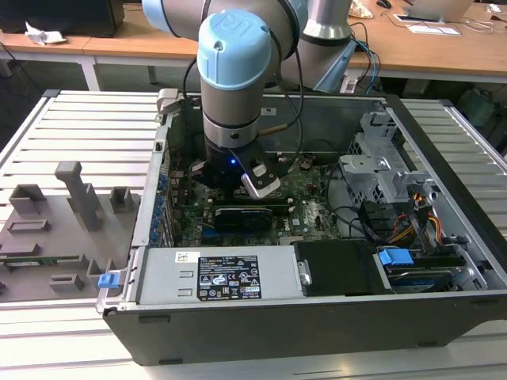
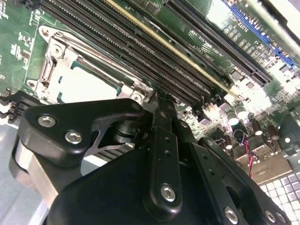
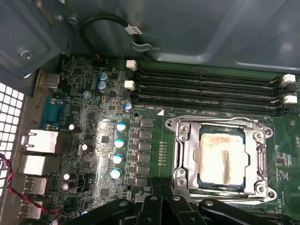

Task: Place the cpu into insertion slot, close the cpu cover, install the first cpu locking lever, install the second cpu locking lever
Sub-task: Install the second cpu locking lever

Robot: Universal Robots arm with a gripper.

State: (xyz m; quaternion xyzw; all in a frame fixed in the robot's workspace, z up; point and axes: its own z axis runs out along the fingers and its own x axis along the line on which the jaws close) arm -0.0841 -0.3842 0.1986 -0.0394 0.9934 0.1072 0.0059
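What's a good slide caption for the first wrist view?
CPU seated in its socket under the closed cover, beside the memory slots.

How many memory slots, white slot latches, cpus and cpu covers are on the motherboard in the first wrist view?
memory slots: 4
white slot latches: 4
cpu: 1
cpu cover: 1
Total: 10
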